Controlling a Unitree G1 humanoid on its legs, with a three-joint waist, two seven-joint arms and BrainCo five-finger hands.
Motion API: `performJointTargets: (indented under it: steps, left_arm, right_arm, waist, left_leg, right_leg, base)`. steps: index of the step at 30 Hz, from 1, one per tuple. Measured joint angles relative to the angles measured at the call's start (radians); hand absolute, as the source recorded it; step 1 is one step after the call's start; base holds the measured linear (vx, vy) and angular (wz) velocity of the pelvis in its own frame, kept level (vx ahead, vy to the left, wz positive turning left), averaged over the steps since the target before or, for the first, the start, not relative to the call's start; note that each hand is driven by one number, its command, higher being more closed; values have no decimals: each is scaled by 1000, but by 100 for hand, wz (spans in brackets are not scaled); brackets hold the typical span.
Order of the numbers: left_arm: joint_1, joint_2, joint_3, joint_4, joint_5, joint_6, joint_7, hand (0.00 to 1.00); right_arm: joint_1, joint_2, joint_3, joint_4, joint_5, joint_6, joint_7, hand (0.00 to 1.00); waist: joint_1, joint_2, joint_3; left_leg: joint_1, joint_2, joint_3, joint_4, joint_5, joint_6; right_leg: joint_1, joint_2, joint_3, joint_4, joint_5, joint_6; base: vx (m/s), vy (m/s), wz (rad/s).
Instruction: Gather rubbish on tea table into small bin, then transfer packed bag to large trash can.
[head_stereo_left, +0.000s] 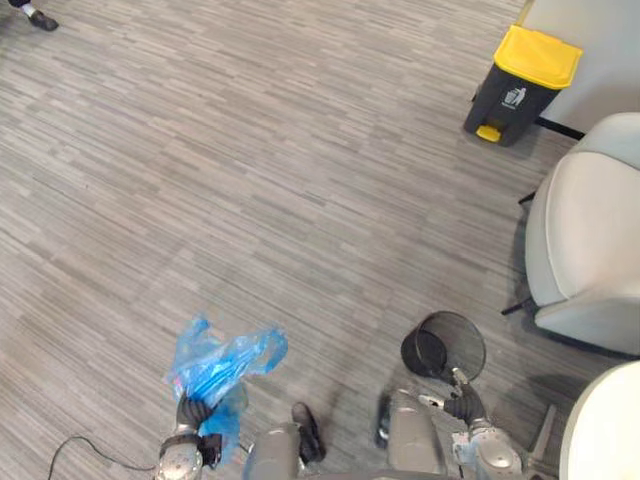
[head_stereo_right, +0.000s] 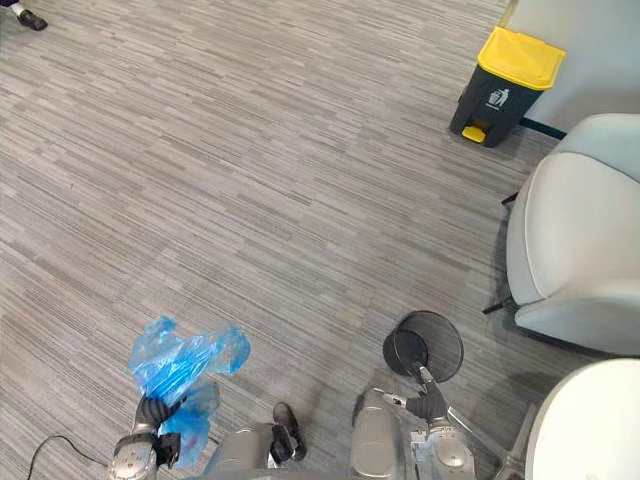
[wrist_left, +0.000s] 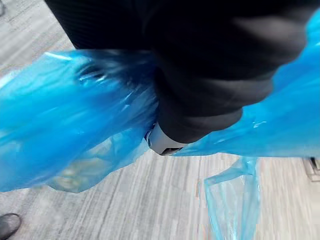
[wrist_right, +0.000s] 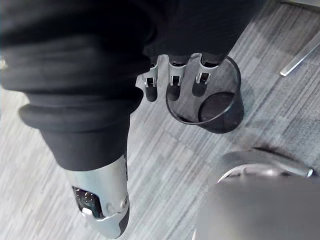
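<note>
Holding the blue bag (head_stereo_left: 225, 365) clamped in our left hand (head_stereo_left: 190, 411), low on our left, we face the large trash can (head_stereo_left: 520, 85) well apart, ahead and rightward; our right hand (wrist_right: 172, 75) hangs slack-fingered over the small bin (wrist_right: 225, 117).

Counted, there are two hands. There is one blue bag (head_stereo_left: 228, 362), bunched inside the curled fingers of the left hand (head_stereo_left: 193, 410). One small black mesh bin (head_stereo_left: 466, 338) stands on the floor, seen just past the relaxed fingers (wrist_right: 172, 82) of the right hand (head_stereo_left: 463, 402). One big trash can (head_stereo_left: 522, 85) with a yellow lid sits far ahead of those fingers. One pale armchair (head_stereo_left: 585, 240) is off to their outer side, and one white round table (head_stereo_left: 610, 430) is near them on the same side. One person's dark shoe (head_stereo_left: 42, 21) lies far beyond the left fingers.
</note>
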Motion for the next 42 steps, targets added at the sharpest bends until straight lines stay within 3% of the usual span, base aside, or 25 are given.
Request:
performJointTargets:
  steps: [3, 4, 5, 6, 7, 9, 10, 13, 14, 15, 16, 17, 20, 21, 22, 24, 27, 29, 30, 31, 33, 35, 37, 40, 42]
  left_arm:
    - [35, -26, -18, -3, 0, 0, 0, 100]
    - [40, -47, -19, -18, 0, 0, -1, 100]
    - [45, -56, -18, -27, 0, 0, 0, 100]
    - [54, -78, -17, -33, 0, 1, -1, 100]
    - [54, -87, -18, -35, 0, 1, -1, 100]
    - [39, -102, -28, -49, 0, 0, -2, 100]
    - [32, -104, -31, -61, 0, 0, -5, 100]
    - [35, -103, -36, -86, 0, 0, -19, 100]
    - [33, -104, -39, -87, 0, 0, -22, 100]
    - [44, -108, -40, -78, 0, 0, -23, 100]
    - [71, -120, -39, -83, 0, -2, -22, 100]
    - [77, -109, -33, -60, 0, 3, -23, 100]
    - [71, -81, -37, -79, 0, 9, -24, 100]
    - [75, -79, -41, -84, -1, 9, -24, 100]
    - [72, -59, -54, -85, -1, 10, -21, 100]
    - [73, -48, -56, -89, -1, 9, -20, 100]
    - [37, -11, -51, -92, -12, 9, -16, 100]
    - [12, -5, -46, -80, -16, 9, -16, 100]
    - [11, -4, -39, -77, -16, 9, -15, 100]
    - [19, 5, -34, -78, -16, 8, -14, 100]
    - [7, -26, -36, -57, -15, 9, -17, 100]
    - [-7, -52, -36, -43, -18, 9, -16, 100]
    - [-21, -72, -38, -42, -19, 0, -16, 100]
    - [-23, -75, -46, -46, -20, -13, -17, 100]
    - [-24, -78, -48, -46, -20, -11, -18, 100]
  right_arm:
    - [37, -14, -7, -14, 0, 6, 0, 0]
    - [43, -12, -11, -19, -1, 11, -2, 0]
    - [44, -9, -10, -31, -1, 11, -2, 0]
    - [53, -11, -10, -80, 0, 12, -1, 0]
    - [58, -13, -11, -105, 1, 12, -6, 0]
    - [60, -4, -29, -172, 9, 11, -15, 0]
    - [59, -1, -32, -209, 10, 7, -16, 0]
    - [48, 8, -44, -212, 10, 2, -15, 0]
    - [36, 9, -52, -200, 10, 0, -16, 0]
    - [8, 4, -65, -142, 10, -5, -17, 0]
    - [4, -10, -66, -116, 9, -3, -16, 0]
    - [-17, 15, -64, -62, 9, 4, -16, 0]
    - [7, 32, -55, -58, 6, 11, -12, 0]
    - [2, 32, -48, -63, 0, 11, -12, 0]
    - [-2, 32, -42, -61, -1, 11, -12, 0]
    - [-8, 31, -35, -62, -2, 11, -12, 0]
    - [-17, 27, -22, -62, -35, 12, -13, 0]
    - [-29, 15, -16, -59, -45, 14, -13, 0]
    - [-34, 6, -8, -60, -50, 19, -13, 0]
    - [-29, -5, 1, -61, -71, 27, -13, 0]
    - [-65, -38, 0, -69, -79, 29, -12, 0]
    - [-85, -57, 0, -72, -78, 29, -13, 0]
    - [-102, -58, -2, -72, -77, 29, -17, 0]
    - [-101, -44, -2, -114, -59, 26, -37, 0]
    - [-110, -46, -3, -115, -58, 28, -40, 0]
  waist:
    - [-24, 36, -18]
    - [-20, 66, -19]
    - [-9, 76, -17]
    - [6, 91, -16]
    - [16, 88, -14]
    - [26, 71, -7]
    - [48, 34, -7]
    - [99, 7, -9]
    - [113, 7, -11]
    - [124, 21, -23]
    - [136, 59, -45]
    - [127, 20, -55]
    - [127, -19, -71]
    - [121, -22, -67]
    - [95, -18, -66]
    - [73, -2, -60]
    - [62, 8, -54]
    - [55, 24, -44]
    - [49, 24, -44]
    - [40, 25, -46]
    - [47, 56, -40]
    - [54, 65, -28]
    - [66, 75, 11]
    - [100, 46, 25]
    - [125, 51, 28]
  left_leg:
    - [68, 53, -6, 86, -74, -83]
    - [16, 142, 10, 280, -64, -92]
    - [-13, 183, 10, 383, -35, -74]
    - [-95, 269, -5, 629, 111, -34]
    - [-115, 290, -15, 692, 106, -39]
    - [-163, 297, -26, 759, 65, -42]
    - [-210, 277, -2, 738, 37, -10]
    - [-312, 214, -44, 576, 20, 18]
    - [-352, 152, -106, 418, 30, 2]
    - [-330, 97, -219, 154, 101, -70]
    - [-321, 112, -287, 45, 192, -86]
    - [-324, 106, -246, 149, 175, -61]
    - [-254, 107, -127, 194, 48, -44]
    - [-180, 104, -73, 177, 12, -26]
    - [-88, 98, -29, 136, -24, -14]
    - [-3, 97, 9, 67, -33, -18]
    - [123, 99, 69, -61, -25, -47]
    - [194, 103, 69, -112, -19, -59]
    - [229, 103, 63, -127, -18, -78]
    - [262, 104, 51, -105, -25, -108]
    - [206, 166, 22, 112, 31, -159]
    - [80, 228, -16, 449, 210, -90]
    - [-15, 263, -63, 700, 112, -49]
    - [-184, 210, -61, 640, 51, -16]
    - [-294, 142, -100, 333, 60, -25]
  right_leg:
    - [53, 47, -16, 38, 8, -44]
    - [92, 96, -24, 38, -17, -53]
    - [110, 117, -23, 39, -27, -65]
    - [178, 168, -9, 9, -44, -91]
    - [216, 185, 9, -17, -50, -94]
    - [333, 203, 60, -115, -51, -96]
    - [411, 202, 129, -191, -51, -96]
    - [487, 180, 231, -260, -64, -84]
    - [509, 163, 270, -267, -84, -62]
    - [513, 160, 323, -254, -116, -30]
    - [514, 189, 372, -229, -154, -8]
    - [507, 148, 432, -168, -210, 21]
    - [405, 97, 465, 57, -181, 107]
    - [331, 72, 450, 236, -123, 213]
    - [233, 44, 370, 416, -132, 173]
    - [146, 39, 252, 444, -169, 100]
    - [-17, 44, 82, 267, -165, 39]
    - [-63, 70, 23, 49, -65, 22]
    - [-67, 89, 10, -29, 44, -16]
    - [-55, 107, 13, -56, 186, -108]
    - [-54, 102, -7, 69, 84, -116]
    - [47, 115, 5, 19, 29, -123]
    - [208, 151, 27, -80, 22, -127]
    - [375, 149, 72, -211, -8, -116]
    - [438, 146, 112, -255, -46, -68]
  base:
    - [602, -235, 30]
    - [530, -153, -24]
    - [789, -233, -72]
    - [540, -165, -77]
    - [784, -174, -88]
    - [662, -82, -72]
    - [559, -22, -76]
    - [480, 110, -108]
    - [585, 312, -129]
    - [485, 324, -165]
    - [507, 405, -177]
    - [516, 393, -137]
    - [529, 316, -126]
    - [531, 278, -134]
    - [433, 223, -104]
    - [385, 117, -62]
    - [484, 49, -32]
    - [632, -30, 6]
    - [669, -70, 30]
    - [742, -122, 19]
    - [779, -162, -11]
    - [609, -166, -30]
    - [549, -80, -46]
    - [498, 33, -55]
    - [485, 152, -59]
